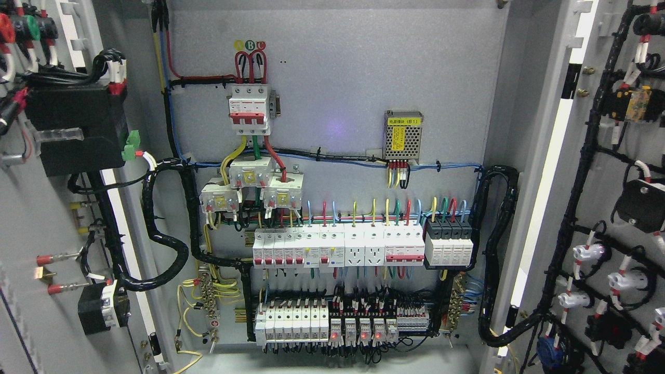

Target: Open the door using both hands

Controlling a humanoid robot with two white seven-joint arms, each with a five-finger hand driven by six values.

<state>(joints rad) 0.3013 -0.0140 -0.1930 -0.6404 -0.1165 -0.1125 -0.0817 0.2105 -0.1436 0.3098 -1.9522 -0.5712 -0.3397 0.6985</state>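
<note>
1. The cabinet (337,78) stood open, its grey back panel fully exposed.
2. The left door (31,322) and the right door (623,156) were both swung outward at the picture edges, their wired inner faces showing.
3. Rows of breakers (332,249) sat across the lower panel.
4. A red-and-white main switch (249,109) sat near the top.
5. A small power supply (402,137) was mounted to its right.
6. Neither hand appeared in view; the state of the fingers could not be told.

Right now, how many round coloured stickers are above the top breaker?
3, in a row just above the top breaker: yellow sticker left, green sticker middle, red sticker right, partly hidden by wires.
</note>
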